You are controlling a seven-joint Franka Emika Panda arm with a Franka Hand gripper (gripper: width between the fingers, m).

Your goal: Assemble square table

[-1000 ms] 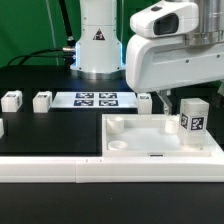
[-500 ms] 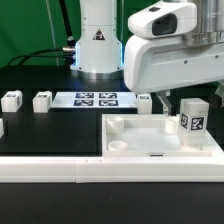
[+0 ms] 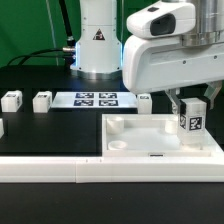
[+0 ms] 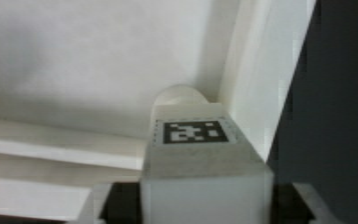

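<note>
The square table top [image 3: 138, 128], a white slab with a raised rim, lies at the exterior view's right. A white tagged leg [image 3: 193, 122] stands upright in its near right corner. My gripper [image 3: 191, 108] comes down over the leg with a finger pressed against each side, shut on it. In the wrist view the leg [image 4: 202, 165] shows a tag on its side, and my gripper [image 4: 206, 205] straddles it with dark fingers [image 4: 123, 203] on both sides. The slab's corner wall [image 4: 247, 60] runs behind the leg.
Two loose legs [image 3: 11, 100] [image 3: 42, 100] stand at the exterior view's left and another [image 3: 146, 100] behind the slab. The marker board [image 3: 95, 99] lies at the back. A long white rail [image 3: 50, 170] runs along the front. The arm's base [image 3: 98, 40] stands behind.
The fingers have drawn in from wide open onto the leg's sides. The leg has shifted slightly left and the slab has stayed in place.
</note>
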